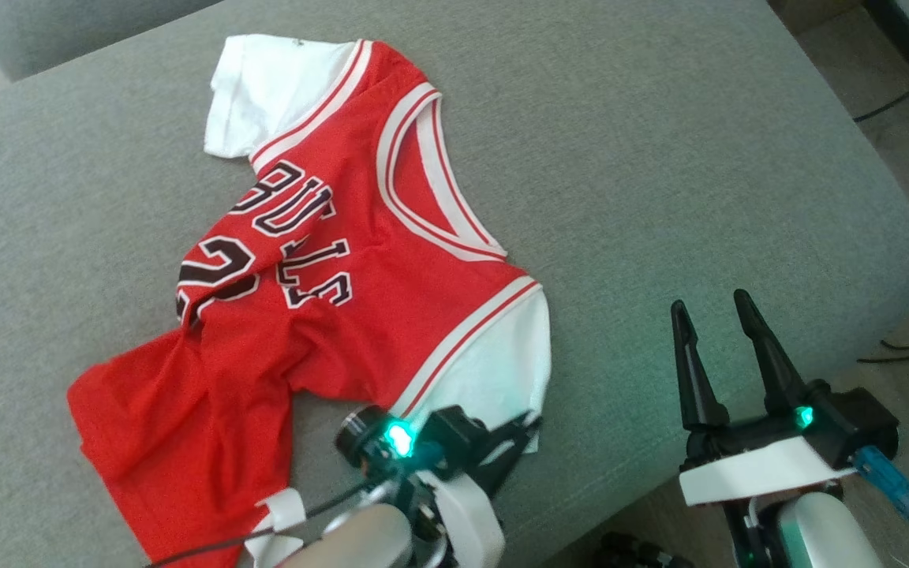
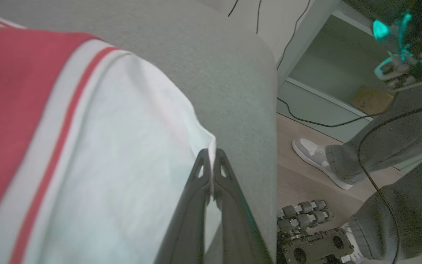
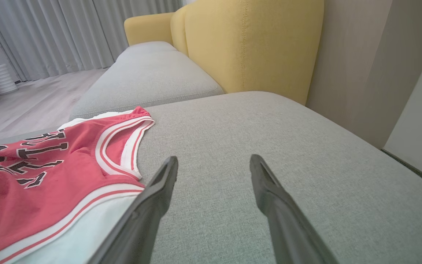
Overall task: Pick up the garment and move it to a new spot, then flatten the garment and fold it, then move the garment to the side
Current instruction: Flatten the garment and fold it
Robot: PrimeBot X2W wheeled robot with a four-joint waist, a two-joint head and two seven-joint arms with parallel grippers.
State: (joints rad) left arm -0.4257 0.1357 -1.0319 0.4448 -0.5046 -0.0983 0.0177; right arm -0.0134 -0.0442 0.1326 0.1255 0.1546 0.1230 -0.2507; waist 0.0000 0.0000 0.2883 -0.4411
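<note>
A red and white jersey point(image 1: 360, 315) is lying rumpled on a grey sofa cushion point(image 1: 660, 158). The left gripper point(image 2: 211, 156) is pinching the edge of the jersey's nearest white sleeve point(image 1: 502, 371), its fingers pressed together on the cloth. The right gripper point(image 1: 711, 304) is hovering over bare cushion to the jersey's right, fingers spread wide, holding nothing. A person's shoe point(image 2: 315, 154) is resting on the floor beside the sofa.

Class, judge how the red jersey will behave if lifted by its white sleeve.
Likely floppy: the jersey lies wrinkled and bunched at its hem. Probably light: thin fabric, pinched in the left gripper. It should drape, dragging over the sofa.
</note>
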